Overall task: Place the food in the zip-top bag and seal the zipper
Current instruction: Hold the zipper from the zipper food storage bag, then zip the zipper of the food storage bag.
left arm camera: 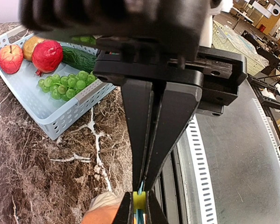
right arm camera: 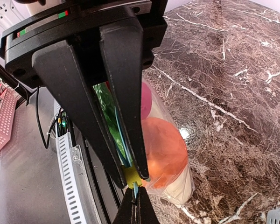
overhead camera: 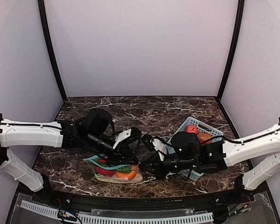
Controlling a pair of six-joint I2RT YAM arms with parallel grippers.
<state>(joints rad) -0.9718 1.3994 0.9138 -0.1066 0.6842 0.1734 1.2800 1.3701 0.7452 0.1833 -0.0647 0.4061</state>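
The zip-top bag [overhead camera: 113,171] lies near the table's front edge, with an orange [right arm camera: 164,148], the cream-white squash [right arm camera: 181,186], red and green pieces inside. My left gripper [overhead camera: 132,155] is shut on the zipper's yellow slider, shown closely in the left wrist view [left arm camera: 143,184]. My right gripper [overhead camera: 145,167] meets it tip to tip. In the right wrist view it [right arm camera: 133,175] is shut on the light blue zipper just beside the slider [right arm camera: 131,178], at the bag's end by the orange. The slider also shows in the left wrist view [left arm camera: 139,199].
A light blue lattice basket [overhead camera: 210,127] stands to the right, behind my right arm. It holds an apple [left arm camera: 10,57], a pomegranate [left arm camera: 46,55], a cucumber [left arm camera: 79,59] and green grapes [left arm camera: 65,82]. A slotted white rail [left arm camera: 198,163] runs along the table's near edge.
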